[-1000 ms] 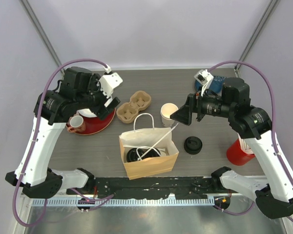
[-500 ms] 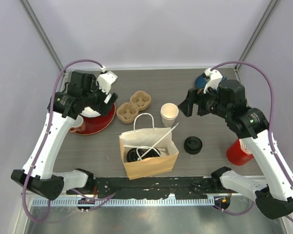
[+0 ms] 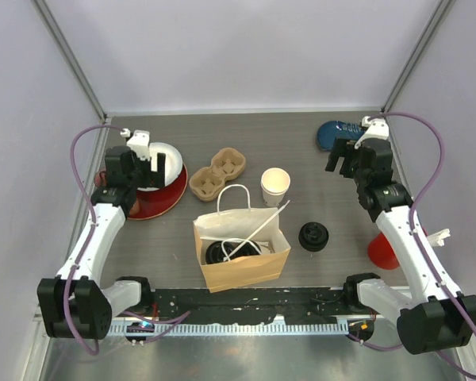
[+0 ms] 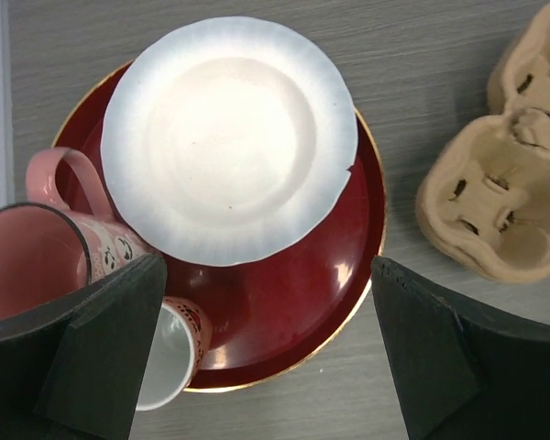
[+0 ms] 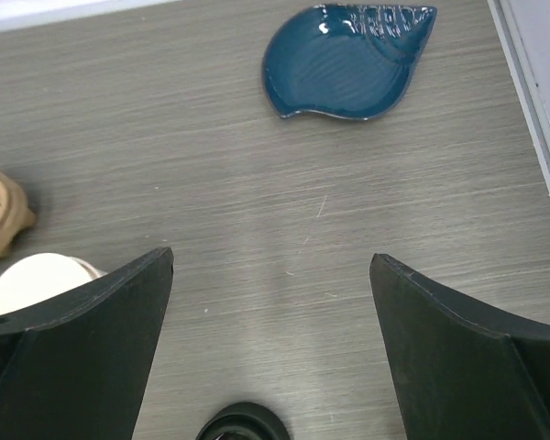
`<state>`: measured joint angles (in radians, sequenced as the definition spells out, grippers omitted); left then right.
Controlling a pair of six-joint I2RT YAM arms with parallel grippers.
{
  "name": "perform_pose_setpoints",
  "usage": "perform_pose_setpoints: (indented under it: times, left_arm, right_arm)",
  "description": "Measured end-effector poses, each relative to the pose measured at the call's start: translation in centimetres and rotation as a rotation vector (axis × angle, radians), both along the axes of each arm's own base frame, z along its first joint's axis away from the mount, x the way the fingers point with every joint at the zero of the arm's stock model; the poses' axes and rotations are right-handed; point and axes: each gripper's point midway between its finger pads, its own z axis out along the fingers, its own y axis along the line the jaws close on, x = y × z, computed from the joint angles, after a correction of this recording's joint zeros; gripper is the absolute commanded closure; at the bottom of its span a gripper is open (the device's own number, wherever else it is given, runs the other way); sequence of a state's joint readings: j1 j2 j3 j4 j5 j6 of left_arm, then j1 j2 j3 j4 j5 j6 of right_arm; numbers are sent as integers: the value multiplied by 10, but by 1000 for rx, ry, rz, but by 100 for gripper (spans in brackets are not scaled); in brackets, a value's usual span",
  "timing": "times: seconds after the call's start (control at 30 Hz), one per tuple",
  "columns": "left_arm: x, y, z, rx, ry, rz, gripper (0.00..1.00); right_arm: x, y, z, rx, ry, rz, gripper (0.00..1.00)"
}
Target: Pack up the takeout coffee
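- Two tools are in view, and both stand wide open with nothing between the fingers.
- The left tool (image 4: 266,275) hangs over the red plate (image 4: 348,275), near the left edge of the table (image 3: 301,151).
- On this red plate lies a white paper plate (image 4: 229,151), and a pink mug (image 4: 23,266) sits at its left rim.
- The right tool (image 5: 270,257) hangs over bare table at the far right, apart from every thing.
- A blue dish (image 5: 344,60) lies beyond it, close to the far right corner.
- One white paper cup (image 3: 275,184) stands upright with no lid, just behind the paper bag (image 3: 242,274).
- The bag stands open in the middle, near the front edge.
- Inside it a round black lid (image 3: 219,252) shows; I cannot tell if a cup is under it.
- Another black lid on the table (image 3: 313,236) lies just right of the bag.
- A cardboard cup carrier (image 3: 218,173) lies between the red plate and the cup.
- A red cup (image 3: 383,250) stands at the right edge.
- Free table lies between the cup and the right tool, and also along the far edge.
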<state>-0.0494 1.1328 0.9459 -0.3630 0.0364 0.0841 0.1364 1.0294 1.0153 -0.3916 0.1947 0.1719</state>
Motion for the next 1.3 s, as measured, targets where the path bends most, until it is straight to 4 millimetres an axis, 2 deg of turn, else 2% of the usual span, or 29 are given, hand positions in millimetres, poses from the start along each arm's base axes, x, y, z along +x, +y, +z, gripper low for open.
perform_pose_setpoints:
  times: [0.1,0.17,0.37,0.53,0.63,0.83,1.03,1.3]
  left_arm:
    - [5,9,-22,-33,-39,49,2]
    - [6,12,-32,-53,-71,72,0]
    - [13,16,-44,-92,-204,122,0]
    - [6,18,-67,-129,-265,144,0]
    - [1,23,-76,-144,-300,165,0]
    - [1,22,-70,-172,-379,169,0]
    - [4,15,-57,-216,-430,141,0]
    - [6,14,-62,-232,-418,147,0]
  right_arm:
    - [4,-5,-22,-21,6,-10,6]
    - [9,-11,-28,-32,0,-23,6]
    - [24,-16,-40,-55,-44,-27,6]
    - [20,-11,-71,-71,-37,18,6]
    - [17,-8,-83,-81,-38,51,6]
    - [21,-5,-75,-90,-107,70,6]
    - [21,-6,-80,-98,-117,72,6]
    - [22,-6,-80,-98,-131,71,6]
